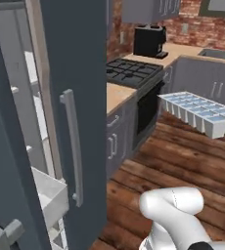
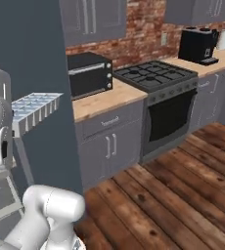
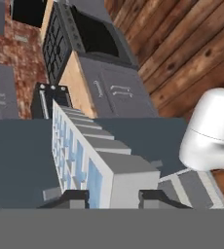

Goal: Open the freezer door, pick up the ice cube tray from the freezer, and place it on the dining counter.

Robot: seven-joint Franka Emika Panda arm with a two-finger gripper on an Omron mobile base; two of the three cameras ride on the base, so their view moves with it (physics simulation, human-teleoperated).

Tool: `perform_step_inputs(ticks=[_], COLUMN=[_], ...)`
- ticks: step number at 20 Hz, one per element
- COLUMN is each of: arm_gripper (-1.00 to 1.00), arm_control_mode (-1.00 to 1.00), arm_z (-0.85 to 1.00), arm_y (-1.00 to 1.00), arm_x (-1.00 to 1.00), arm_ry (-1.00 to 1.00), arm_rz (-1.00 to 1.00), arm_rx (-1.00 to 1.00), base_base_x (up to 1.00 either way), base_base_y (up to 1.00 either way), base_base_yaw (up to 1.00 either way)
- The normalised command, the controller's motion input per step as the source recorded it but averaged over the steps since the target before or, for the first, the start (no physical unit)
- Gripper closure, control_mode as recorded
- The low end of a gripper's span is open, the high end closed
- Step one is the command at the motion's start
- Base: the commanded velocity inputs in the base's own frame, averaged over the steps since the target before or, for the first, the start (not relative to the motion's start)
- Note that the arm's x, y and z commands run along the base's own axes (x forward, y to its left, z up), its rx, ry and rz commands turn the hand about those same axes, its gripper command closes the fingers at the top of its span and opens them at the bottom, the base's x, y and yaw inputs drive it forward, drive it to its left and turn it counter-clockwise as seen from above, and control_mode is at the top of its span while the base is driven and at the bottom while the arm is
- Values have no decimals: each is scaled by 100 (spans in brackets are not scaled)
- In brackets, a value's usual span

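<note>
Ice cube tray [image 1: 198, 113] hangs above wood floor [image 1: 183, 161].

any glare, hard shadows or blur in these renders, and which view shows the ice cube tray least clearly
Left base view: flat even light, no glare, ice cube tray sharp but cut by the right edge. Right base view: soft shading only, the tray small and partly hidden behind the arm, the least clear. Hand view: tray strongly foreshortened, end effector closed on its near end.

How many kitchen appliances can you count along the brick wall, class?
3: a black toaster oven on the wood countertop nearest the freezer, a stove with its oven beside it, and a black coffee machine on the far counter. Others may be hidden.
</note>
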Motion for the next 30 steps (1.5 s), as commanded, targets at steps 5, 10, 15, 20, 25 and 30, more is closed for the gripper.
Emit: perform_step_inputs(ticks=[5,10,15,20,25,30], arm_gripper=[100,100,100,100,100,100], arm_control_mode=[100,100,100,100,100,100], arm_z=[0,0,0,0,0,0], arm_y=[0,0,0,0,0,0], arm_x=[0,0,0,0,0,0], arm_ry=[0,0,0,0,0,0], arm_rz=[0,0,0,0,0,0], arm_rx=[0,0,0,0,0,0], base_base_x=[-1,0,-1,0,18,41], base_base_y=[0,0,0,0,13,59], base_base_yaw=[-99,-100,-100,-96,-82,-71])
